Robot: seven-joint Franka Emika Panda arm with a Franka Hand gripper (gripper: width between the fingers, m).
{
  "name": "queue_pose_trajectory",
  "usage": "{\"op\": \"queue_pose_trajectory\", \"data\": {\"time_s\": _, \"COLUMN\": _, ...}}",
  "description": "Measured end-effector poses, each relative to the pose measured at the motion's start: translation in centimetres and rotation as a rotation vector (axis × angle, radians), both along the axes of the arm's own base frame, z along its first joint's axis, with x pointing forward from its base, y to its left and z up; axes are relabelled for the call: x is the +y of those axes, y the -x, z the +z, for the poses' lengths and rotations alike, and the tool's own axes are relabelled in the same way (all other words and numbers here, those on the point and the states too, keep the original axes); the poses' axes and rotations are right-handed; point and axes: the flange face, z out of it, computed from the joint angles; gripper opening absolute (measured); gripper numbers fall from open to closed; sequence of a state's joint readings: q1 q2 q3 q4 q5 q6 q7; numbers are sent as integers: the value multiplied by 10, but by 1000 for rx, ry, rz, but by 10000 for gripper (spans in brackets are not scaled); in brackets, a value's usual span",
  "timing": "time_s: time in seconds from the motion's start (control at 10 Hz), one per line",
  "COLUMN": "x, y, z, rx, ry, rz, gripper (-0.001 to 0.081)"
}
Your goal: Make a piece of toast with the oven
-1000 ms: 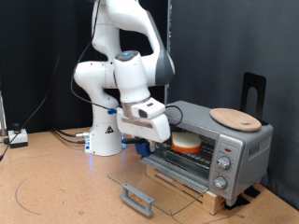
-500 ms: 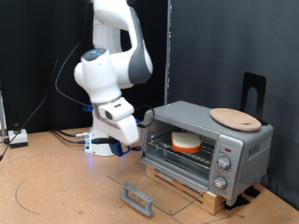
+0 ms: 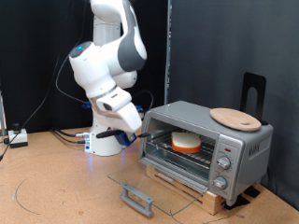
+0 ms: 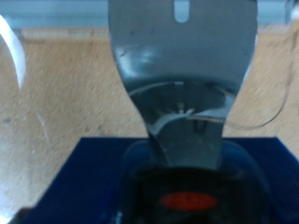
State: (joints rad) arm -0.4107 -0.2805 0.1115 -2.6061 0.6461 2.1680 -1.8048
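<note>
The silver-grey oven (image 3: 234, 149) stands at the exterior view's right on a wooden base, its glass door (image 3: 154, 182) folded down flat with the handle (image 3: 137, 198) at the front. The piece of toast (image 3: 184, 142), with an orange-brown crust and a pale face, lies on the wire rack inside. My gripper (image 3: 134, 133) hangs to the left of the oven's opening, near the arm's base and clear of the door. In the wrist view a flat grey metal blade (image 4: 182, 84) reaches out from a dark blue part (image 4: 93, 177) over the tan table. The fingers themselves do not show.
A round wooden board (image 3: 234, 118) lies on the oven's top, with a black stand (image 3: 252, 89) behind it. Knobs (image 3: 222, 162) sit on the right front panel. Cables (image 3: 65, 135) run along the table at the left. A white streak (image 4: 11, 47) shows in the wrist view.
The arm has drawn back from the oven's opening to the left and lifted its elbow. The toast stays on the rack and the door stays open.
</note>
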Motion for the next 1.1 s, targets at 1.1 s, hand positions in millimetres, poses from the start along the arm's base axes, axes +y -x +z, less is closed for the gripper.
{"op": "queue_pose_trajectory", "data": {"time_s": 1.1, "x": 55, "y": 16, "z": 68, "rx": -79, "ry": -212, "rz": 208, "gripper": 396}}
